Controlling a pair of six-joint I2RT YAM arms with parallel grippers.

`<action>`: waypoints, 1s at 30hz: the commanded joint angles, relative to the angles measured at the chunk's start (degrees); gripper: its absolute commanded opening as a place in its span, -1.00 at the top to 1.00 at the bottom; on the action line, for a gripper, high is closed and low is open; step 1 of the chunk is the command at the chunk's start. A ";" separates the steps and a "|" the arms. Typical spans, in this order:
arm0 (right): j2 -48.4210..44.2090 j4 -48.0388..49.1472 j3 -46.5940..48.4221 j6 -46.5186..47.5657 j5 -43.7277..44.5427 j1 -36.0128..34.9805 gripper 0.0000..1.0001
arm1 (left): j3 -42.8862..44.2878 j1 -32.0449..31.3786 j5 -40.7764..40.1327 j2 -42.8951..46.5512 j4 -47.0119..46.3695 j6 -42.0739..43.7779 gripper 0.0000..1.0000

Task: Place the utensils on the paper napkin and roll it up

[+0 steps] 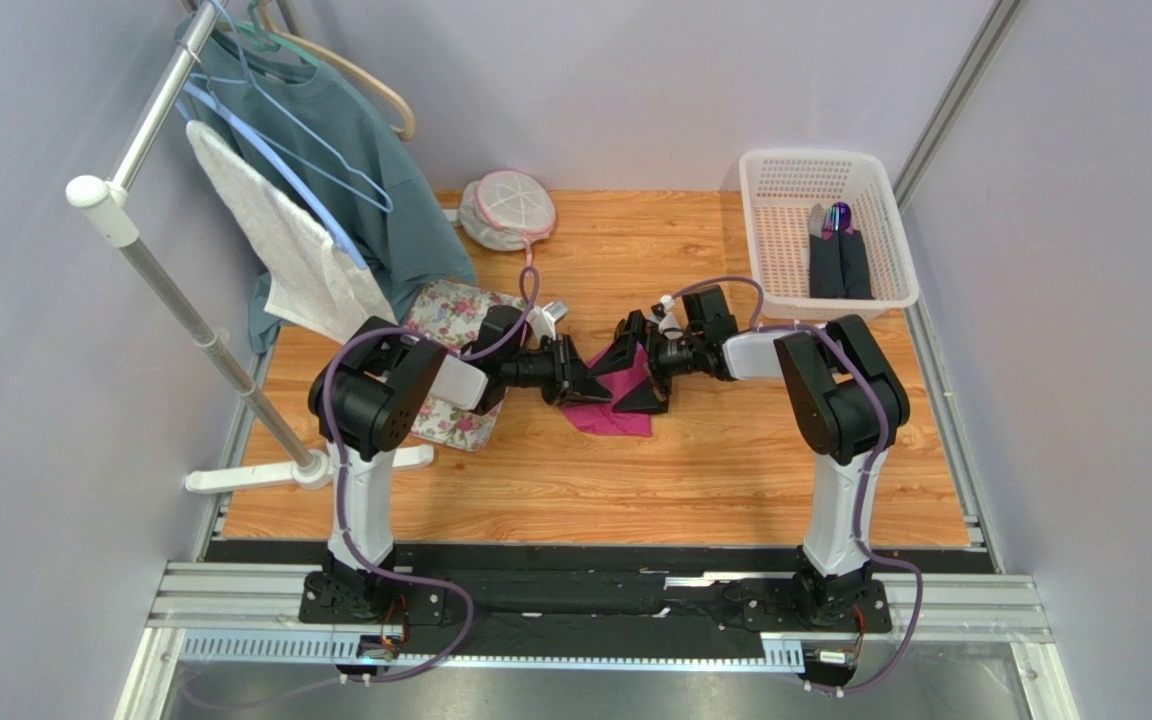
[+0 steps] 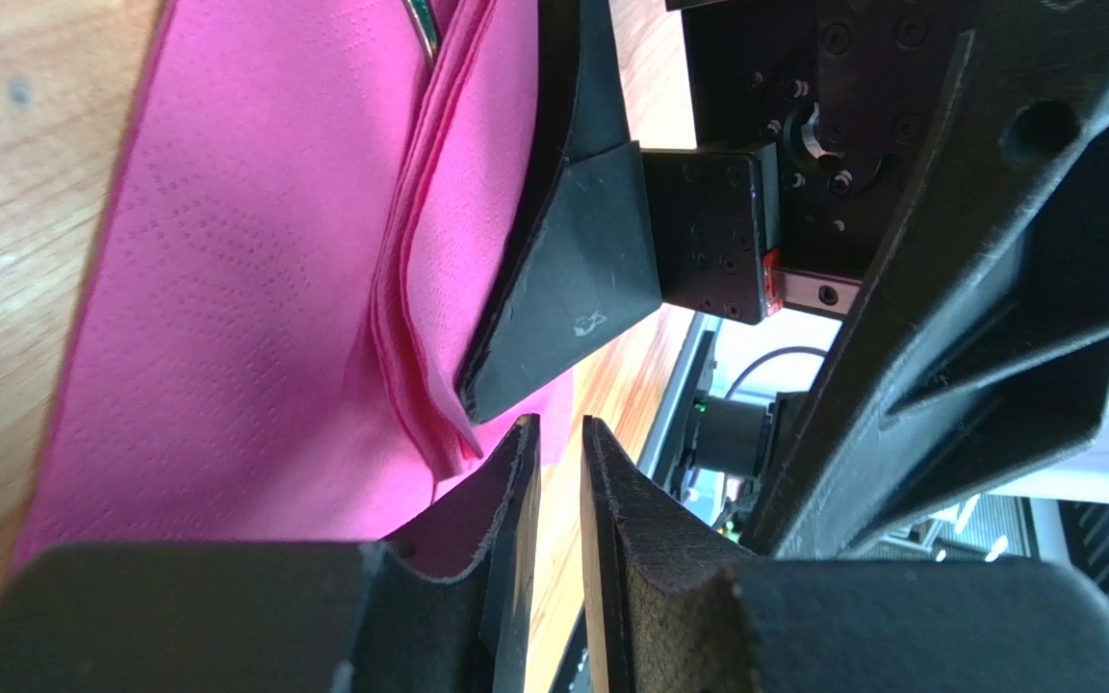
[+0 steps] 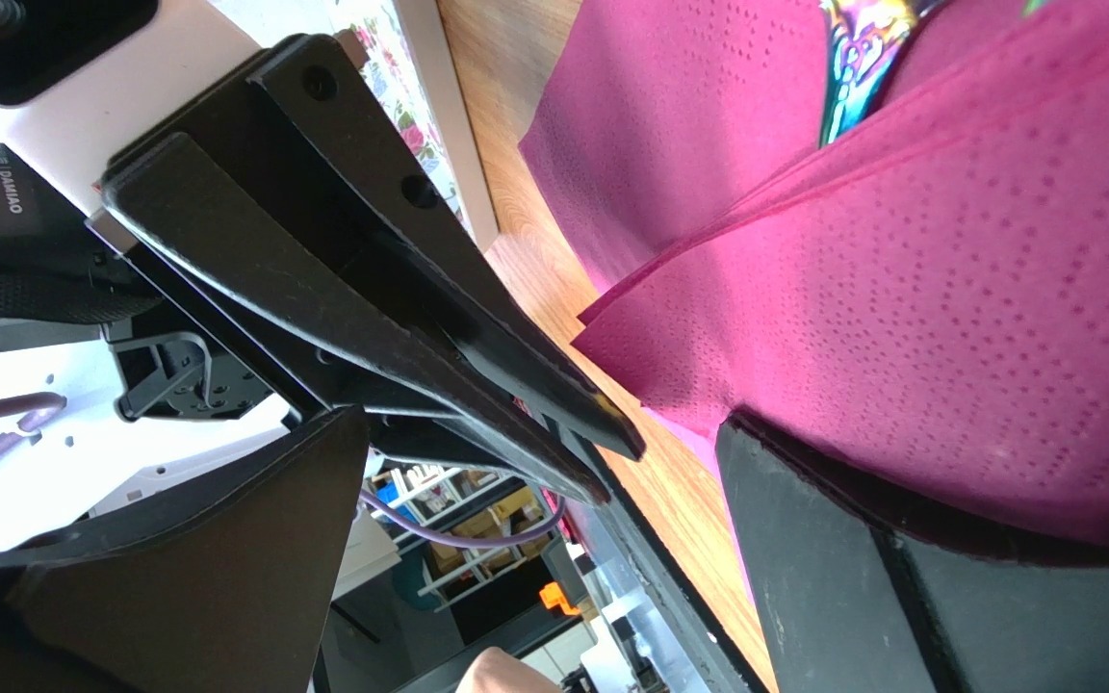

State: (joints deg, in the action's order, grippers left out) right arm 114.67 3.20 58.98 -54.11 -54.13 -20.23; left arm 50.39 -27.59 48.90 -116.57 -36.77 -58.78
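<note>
Pink paper napkin (image 1: pixel 620 413) near the middle of the table (image 1: pixel 567 495), already folded over on itself. Peeking out from under the fold, up at 12 o'clock in the left wrist view, a thin shiny bit of the utensils (image 2: pixel 423 22); cannot tell whether fork, spoon or both. Left gripper (image 2: pixel 549 433) at the napkin's 9 o'clock, jaws almost together with only a thin crack, nothing seen in the crack, pink edge right beside one finger. Right gripper (image 1: pixel 630 375) over the napkin's 3 o'clock edge, jaws spread very wide, holding nothing, one finger resting against the folded top layer. So, probably: putting-on part done, rolling only just begun. Left to do: more turns of the fold, until tight like a little tube. Flowery cloth (image 1: pixel 455 353) off at 9 o'clock, white basket (image 1: pixel 823 155) far away at 2 o'clock, neither one needed.
</note>
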 commanded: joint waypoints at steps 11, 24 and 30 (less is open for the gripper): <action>-0.68 -6.98 -0.54 1.90 4.82 -0.34 -1.00 | 3.22 0.44 -4.69 -2.61 9.51 5.86 0.82; -8.41 -24.73 11.86 16.13 16.67 -0.42 -0.11 | 3.48 0.52 -6.10 -1.99 14.36 8.69 0.98; -7.10 -28.77 14.31 20.09 20.20 -2.27 0.75 | 3.93 0.52 -6.01 -1.90 14.45 8.69 0.99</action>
State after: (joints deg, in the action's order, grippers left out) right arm 108.20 -20.78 70.85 -38.57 -38.24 -20.88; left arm 53.95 -27.33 45.54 -119.04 -26.20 -53.15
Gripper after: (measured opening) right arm 0.183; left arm 0.014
